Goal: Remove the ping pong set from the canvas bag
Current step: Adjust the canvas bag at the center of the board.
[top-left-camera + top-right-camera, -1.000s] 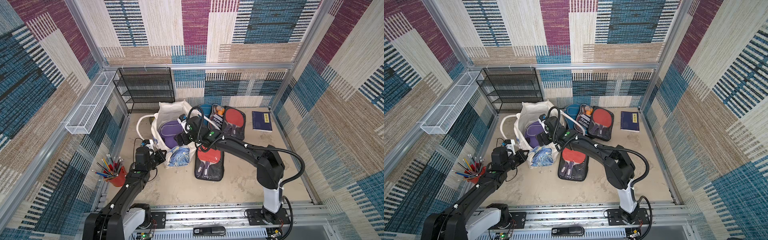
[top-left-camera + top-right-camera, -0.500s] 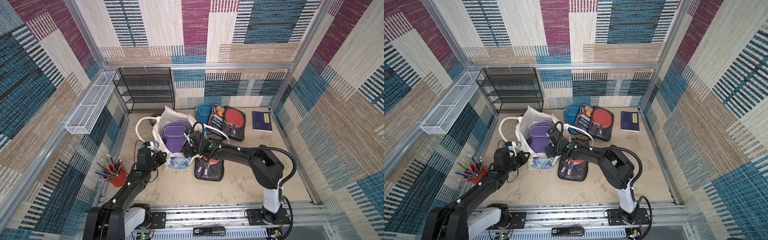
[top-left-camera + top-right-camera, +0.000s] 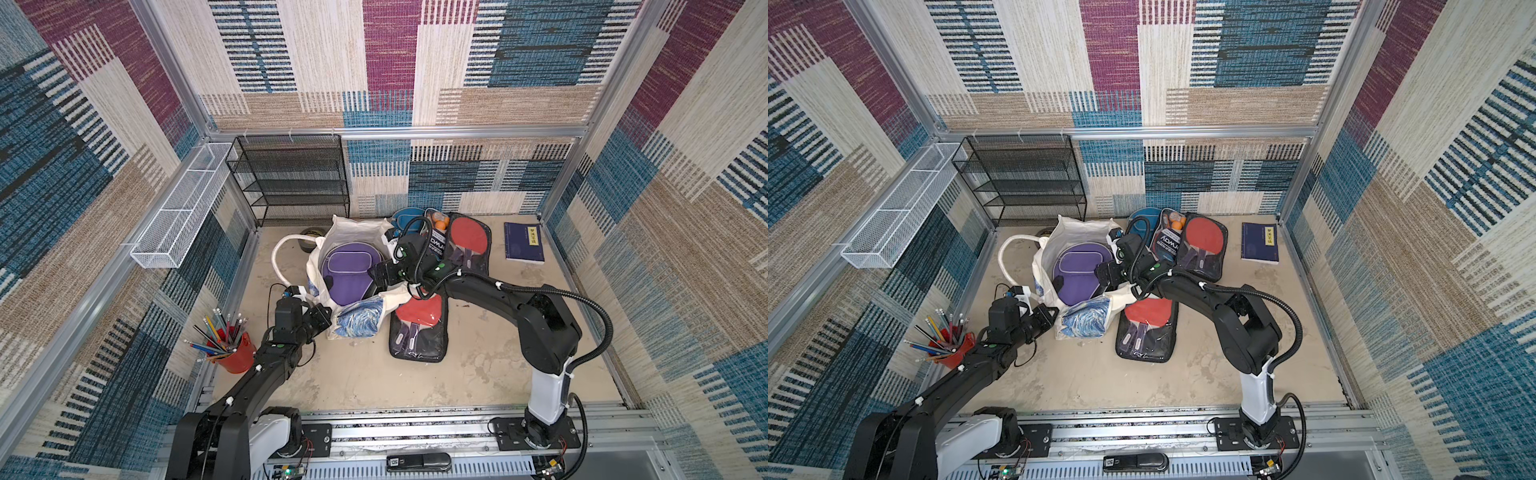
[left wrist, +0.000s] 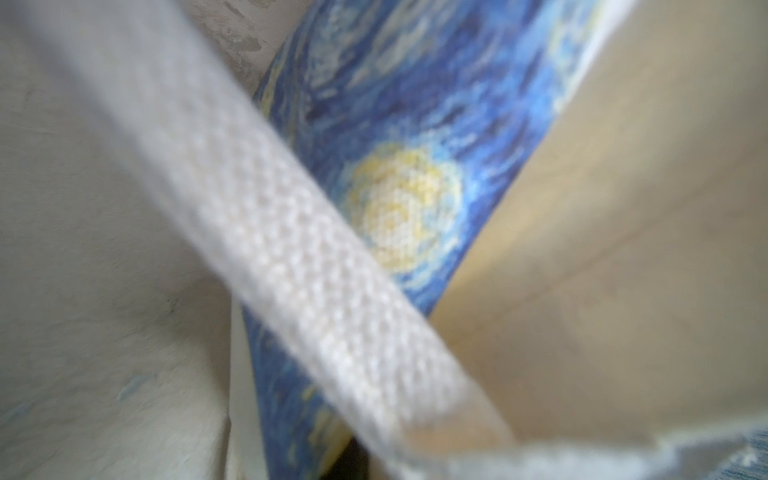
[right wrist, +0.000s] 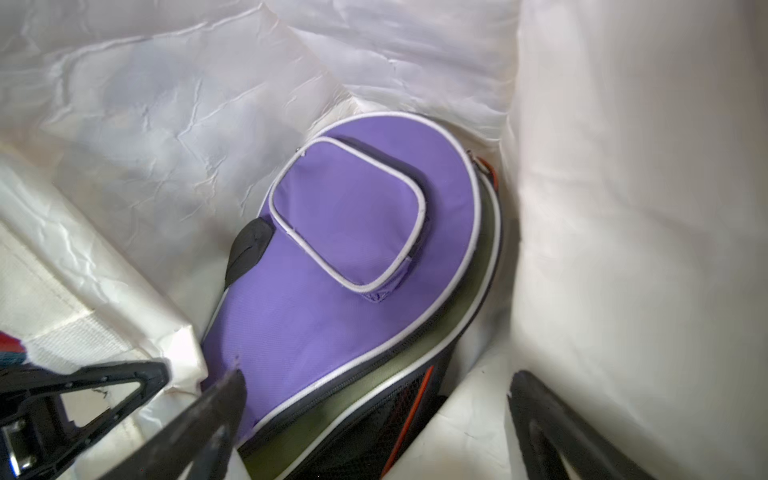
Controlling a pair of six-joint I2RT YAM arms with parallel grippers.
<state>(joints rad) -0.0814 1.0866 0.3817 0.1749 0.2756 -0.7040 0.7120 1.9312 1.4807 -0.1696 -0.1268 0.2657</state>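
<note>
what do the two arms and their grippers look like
Both the left arm and right arm are black with white base links, white cable ties and a small green light near the wrist. A ribbed black hose loops along the right arm. The right gripper is black.

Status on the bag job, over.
Left hand shut on canvas bag rim. Right hand open over purple paddle case inside bag. Olive-black case underneath.
</note>
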